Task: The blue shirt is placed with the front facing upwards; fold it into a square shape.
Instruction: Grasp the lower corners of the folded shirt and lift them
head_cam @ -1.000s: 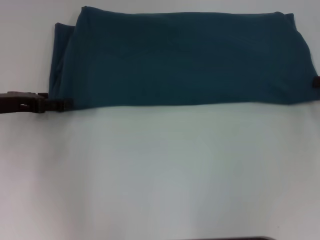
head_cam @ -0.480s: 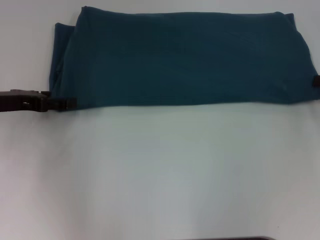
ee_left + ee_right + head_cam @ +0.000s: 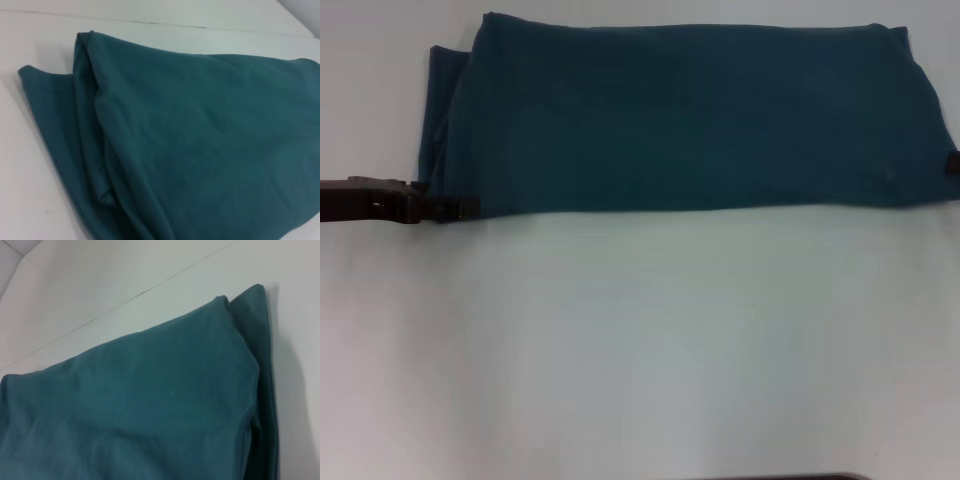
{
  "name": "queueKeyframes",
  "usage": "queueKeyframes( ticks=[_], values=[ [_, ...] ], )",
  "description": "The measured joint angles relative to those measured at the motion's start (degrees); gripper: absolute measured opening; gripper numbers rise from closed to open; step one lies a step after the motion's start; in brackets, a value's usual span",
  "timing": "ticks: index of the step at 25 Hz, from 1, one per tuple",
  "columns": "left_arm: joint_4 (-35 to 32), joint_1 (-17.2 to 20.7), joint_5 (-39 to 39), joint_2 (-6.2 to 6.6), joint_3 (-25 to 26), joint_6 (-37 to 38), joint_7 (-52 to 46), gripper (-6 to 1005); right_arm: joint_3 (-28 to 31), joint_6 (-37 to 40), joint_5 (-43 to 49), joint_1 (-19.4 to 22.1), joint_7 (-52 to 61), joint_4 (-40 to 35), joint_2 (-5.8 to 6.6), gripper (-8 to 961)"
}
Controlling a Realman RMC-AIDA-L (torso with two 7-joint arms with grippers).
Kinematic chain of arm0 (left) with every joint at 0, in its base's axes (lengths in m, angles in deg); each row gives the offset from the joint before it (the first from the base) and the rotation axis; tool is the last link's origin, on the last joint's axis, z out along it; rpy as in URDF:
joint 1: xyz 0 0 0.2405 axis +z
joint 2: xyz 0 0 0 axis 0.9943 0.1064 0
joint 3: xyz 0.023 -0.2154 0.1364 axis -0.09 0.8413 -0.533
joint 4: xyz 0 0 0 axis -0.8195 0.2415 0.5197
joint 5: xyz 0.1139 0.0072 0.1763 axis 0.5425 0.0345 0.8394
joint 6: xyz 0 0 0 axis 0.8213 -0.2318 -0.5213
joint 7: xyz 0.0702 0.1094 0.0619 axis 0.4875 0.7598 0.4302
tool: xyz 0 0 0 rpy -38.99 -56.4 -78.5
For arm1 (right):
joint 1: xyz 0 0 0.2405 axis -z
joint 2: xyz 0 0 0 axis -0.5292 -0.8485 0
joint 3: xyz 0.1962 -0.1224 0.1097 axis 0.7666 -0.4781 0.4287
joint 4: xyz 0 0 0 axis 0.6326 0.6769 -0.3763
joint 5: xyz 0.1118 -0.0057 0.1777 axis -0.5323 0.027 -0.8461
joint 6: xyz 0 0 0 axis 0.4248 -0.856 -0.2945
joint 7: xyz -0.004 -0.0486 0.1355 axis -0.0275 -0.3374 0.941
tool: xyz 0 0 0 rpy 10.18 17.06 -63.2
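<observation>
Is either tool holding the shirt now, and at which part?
The left tool is at the near left corner of the shirt, the right tool at its right edge; the left is open and not holding it, and whether the right holds it cannot be told.

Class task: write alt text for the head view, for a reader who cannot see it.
A blue shirt, folded into a wide band, lies across the far part of a white table. The left gripper reaches its near left corner; the right gripper barely shows at the shirt's right edge.
</observation>
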Motion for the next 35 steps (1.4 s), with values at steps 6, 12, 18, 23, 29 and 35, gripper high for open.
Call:
queueKeyframes(
  ticks=[6, 12, 18, 23, 29, 35],
  values=[
    [-0.2, 0.0, 1.2, -0.13, 0.0, -1.5, 0.1, 932, 0.0, 0.0, 0.0, -0.1, 0.0, 0.1, 0.00, 8],
    [-0.1, -0.1, 1.3, -0.02, 0.0, -0.4, 0.1, 933, 0.0, 0.2, 0.0, -0.2, 0.0, 0.1, 0.00, 8],
    [0.1, -0.3, 1.3, 0.00, -0.2, 0.2, 0.1, 933, 0.0, 0.3, 0.0, -0.2, 0.0, 0.0, -0.07, 8],
    [-0.2, -0.7, 1.5, -0.10, -0.9, -0.2, 0.2, 933, 0.0, 0.3, 0.0, -0.1, 0.0, 0.0, -0.02, 8],
    [0.4, -0.7, 1.8, -0.46, -1.3, -0.4, 0.0, 911, 0.0, 0.4, -0.1, 0.1, -0.1, 0.0, 0.00, 8],
    [0.5, -0.5, 1.9, -0.13, -0.8, -1.3, -0.8, 777, 0.0, 0.4, -0.2, 0.2, -0.3, 0.0, 0.00, 8]
  ],
)
